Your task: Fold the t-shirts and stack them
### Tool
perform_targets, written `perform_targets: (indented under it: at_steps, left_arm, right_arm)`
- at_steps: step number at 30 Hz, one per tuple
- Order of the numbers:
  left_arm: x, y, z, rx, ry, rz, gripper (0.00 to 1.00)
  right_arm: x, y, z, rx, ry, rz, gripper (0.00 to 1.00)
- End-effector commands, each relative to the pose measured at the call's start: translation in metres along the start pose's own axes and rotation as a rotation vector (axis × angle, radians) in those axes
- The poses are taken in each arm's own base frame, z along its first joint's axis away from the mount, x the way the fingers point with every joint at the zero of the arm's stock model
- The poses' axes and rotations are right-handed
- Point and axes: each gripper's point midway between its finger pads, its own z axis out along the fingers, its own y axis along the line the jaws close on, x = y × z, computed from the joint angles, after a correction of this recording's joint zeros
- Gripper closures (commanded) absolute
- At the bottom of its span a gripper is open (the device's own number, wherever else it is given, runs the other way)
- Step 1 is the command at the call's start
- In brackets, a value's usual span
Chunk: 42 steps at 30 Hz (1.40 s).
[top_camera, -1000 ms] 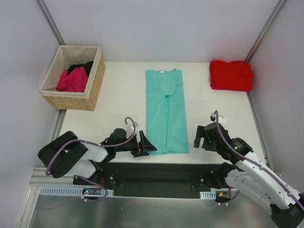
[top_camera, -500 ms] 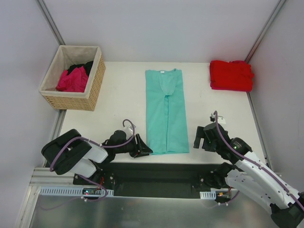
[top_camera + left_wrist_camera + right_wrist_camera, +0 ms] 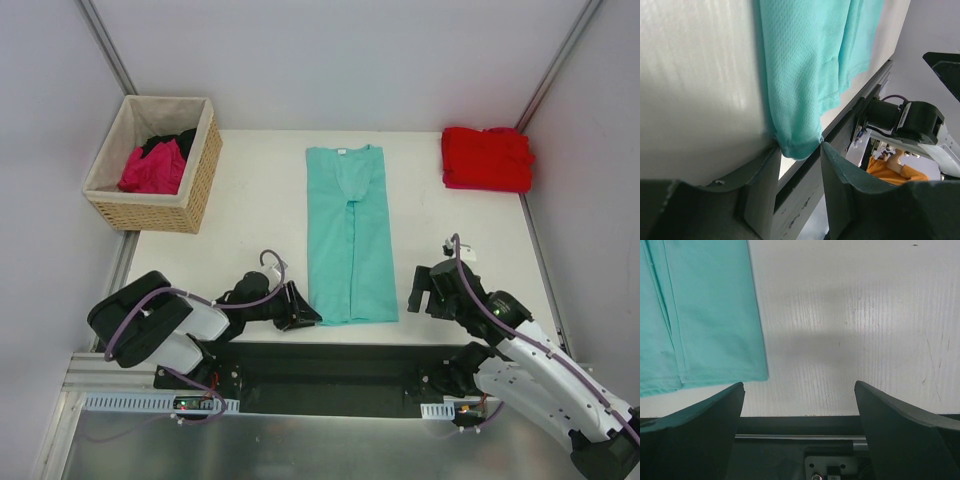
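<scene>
A teal t-shirt lies folded into a long strip down the middle of the white table, its neck label at the far end. My left gripper lies low at the strip's near-left corner. In the left wrist view its fingertips pinch the bunched hem corner of the teal cloth at the table's front edge. My right gripper stands open beside the near-right corner; the teal hem lies left of its spread jaws, which hold nothing. A folded red t-shirt rests at the far right.
A woven tan basket stands at the far left and holds a magenta t-shirt and a black one. A black rail runs just below the table's front edge.
My left gripper slid a little left and down to the shirt's near-left corner and its jaws closed from wide open onto the hem. The right arm stayed still.
</scene>
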Motion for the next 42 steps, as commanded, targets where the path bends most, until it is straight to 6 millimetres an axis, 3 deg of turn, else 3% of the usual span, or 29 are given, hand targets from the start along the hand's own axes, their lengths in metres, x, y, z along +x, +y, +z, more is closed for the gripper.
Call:
perform_targets:
  at_steps: [1,10,20,22,27,30,36,42]
  left_arm:
    - [0.0,0.027,0.007,-0.124,0.006,0.019,0.61]
    - [-0.003,0.026,0.014,-0.128,0.014,0.013,0.64]
    - [-0.001,0.028,0.011,-0.134,0.015,0.011,0.86]
    - [-0.001,0.025,0.009,-0.126,0.011,0.012,0.94]
    - [-0.002,0.022,0.006,-0.129,0.005,0.021,0.96]
    - [-0.004,0.02,0.005,-0.132,-0.001,0.032,0.96]
    - [-0.004,0.021,0.005,-0.137,-0.001,0.035,0.96]
    - [-0.003,0.024,0.007,-0.143,0.003,0.03,0.96]
  right_arm:
    - [-0.004,0.001,-0.007,-0.013,-0.015,0.011,0.03]
    - [-0.003,-0.003,-0.008,-0.006,-0.023,0.009,0.03]
    - [0.001,0.004,0.001,-0.02,0.005,0.008,0.03]
    - [0.003,0.01,0.006,-0.036,0.01,0.027,0.03]
    - [0.027,0.021,0.027,-0.092,0.072,0.058,0.03]
    - [0.035,0.04,0.038,-0.188,0.091,0.089,0.03]
    - [0.049,0.057,0.049,-0.285,0.113,0.172,0.01]
    - [0.062,0.053,0.054,-0.286,0.135,0.22,0.16]
